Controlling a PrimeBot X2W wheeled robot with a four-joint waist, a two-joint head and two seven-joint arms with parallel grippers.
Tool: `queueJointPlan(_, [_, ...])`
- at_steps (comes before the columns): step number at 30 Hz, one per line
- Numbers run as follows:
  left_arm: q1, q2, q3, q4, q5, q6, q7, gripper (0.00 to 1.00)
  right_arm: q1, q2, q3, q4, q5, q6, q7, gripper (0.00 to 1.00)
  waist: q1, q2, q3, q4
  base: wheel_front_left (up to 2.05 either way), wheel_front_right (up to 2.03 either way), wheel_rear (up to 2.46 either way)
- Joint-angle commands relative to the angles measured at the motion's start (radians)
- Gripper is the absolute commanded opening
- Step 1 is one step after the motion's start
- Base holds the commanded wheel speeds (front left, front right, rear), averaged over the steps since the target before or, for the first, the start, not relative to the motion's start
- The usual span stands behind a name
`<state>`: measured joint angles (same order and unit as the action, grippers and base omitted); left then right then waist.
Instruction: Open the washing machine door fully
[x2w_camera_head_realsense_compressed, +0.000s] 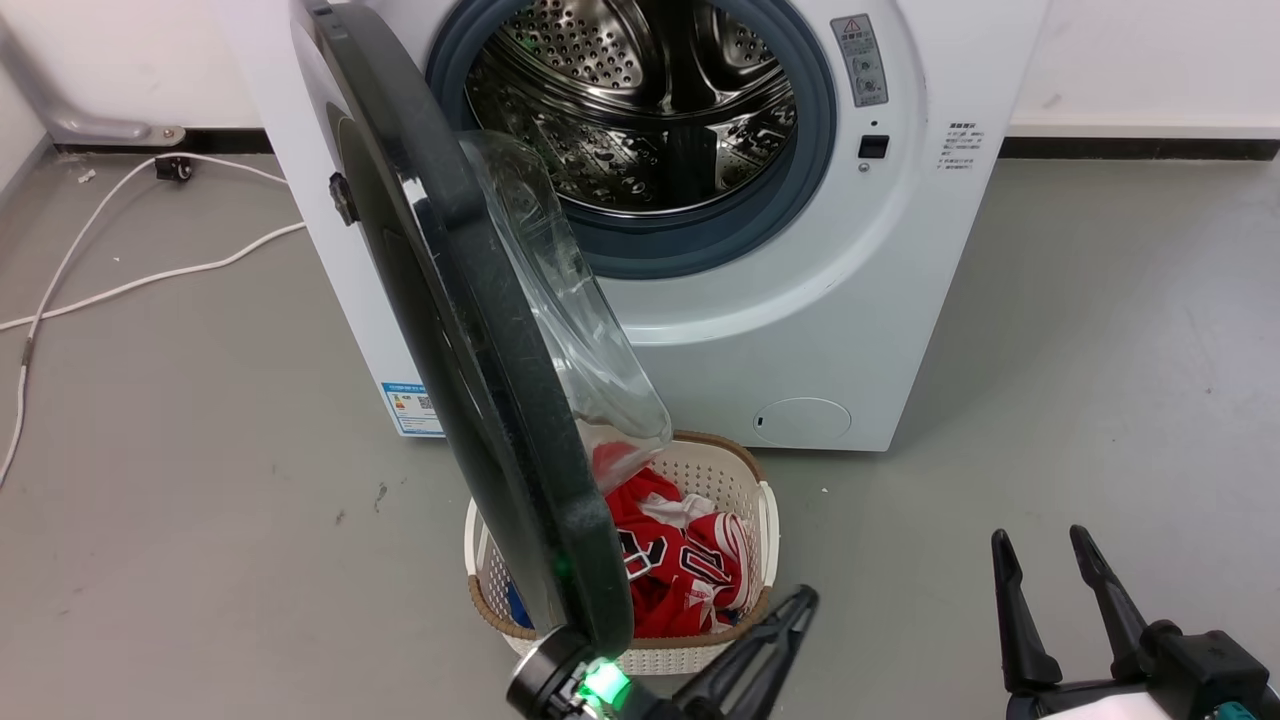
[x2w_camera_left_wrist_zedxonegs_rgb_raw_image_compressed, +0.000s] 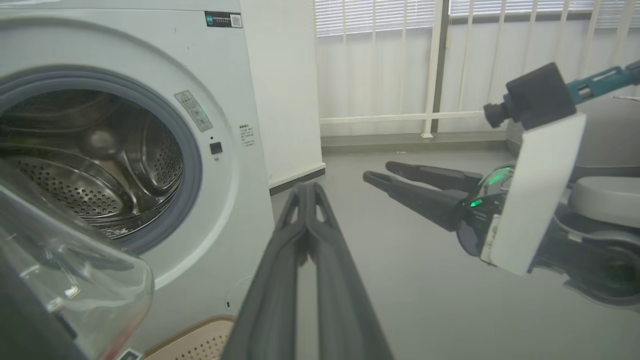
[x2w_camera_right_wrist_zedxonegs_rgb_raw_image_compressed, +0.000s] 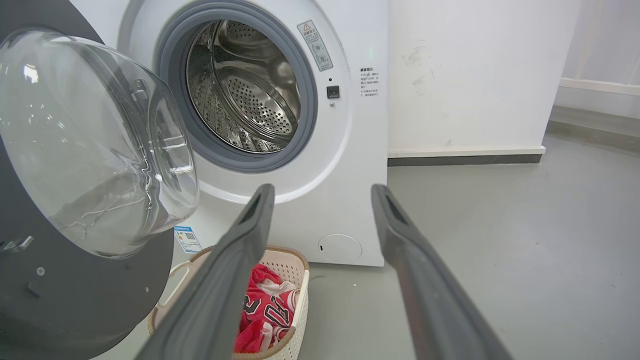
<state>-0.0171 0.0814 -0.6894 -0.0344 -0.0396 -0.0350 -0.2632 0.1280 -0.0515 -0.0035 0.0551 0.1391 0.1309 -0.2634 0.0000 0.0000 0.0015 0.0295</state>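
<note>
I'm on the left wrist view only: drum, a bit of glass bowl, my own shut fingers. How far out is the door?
Observer: In the head view the washing machine door stands out roughly square to the front of the washing machine, hinged on the robot's left and not folded back.
Operator: Where is my gripper against it?
Observer: The left gripper sits low by the door's free edge, on the bowl side. I cannot tell if it touches.
Operator: Anything below the door?
Observer: A white laundry basket holding red clothing stands on the floor beneath it.
Operator: And the right gripper?
Observer: The right gripper is open and apart from the door.
</note>
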Motion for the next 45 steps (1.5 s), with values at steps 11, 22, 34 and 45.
queueJointPlan(11, [0.005,0.002,0.11,0.084,-0.013,0.017,-0.002,0.0,-0.006,0.002,-0.008,0.008,-0.007,0.0,-0.002,1.0,0.0,0.0,0.002,0.012,0.0,0.0,0.0])
queueJointPlan(22, [-0.043,0.018,0.216,0.141,-0.005,0.01,-0.002,0.0,-0.014,0.002,0.009,0.013,-0.001,0.0,-0.002,1.0,0.0,0.0,0.007,0.029,0.0,0.0,0.0])
queueJointPlan(34, [-0.007,0.037,0.287,0.126,0.005,0.018,0.001,0.0,0.008,0.002,0.012,0.028,0.006,0.0,-0.002,1.0,0.0,0.0,0.004,0.115,0.0,0.0,0.0])
queueJointPlan(45, [0.031,0.025,0.317,0.093,0.001,0.032,0.0,0.0,0.003,0.002,0.021,0.03,0.003,0.0,-0.002,1.0,0.0,0.0,0.011,0.214,0.0,0.0,0.0])
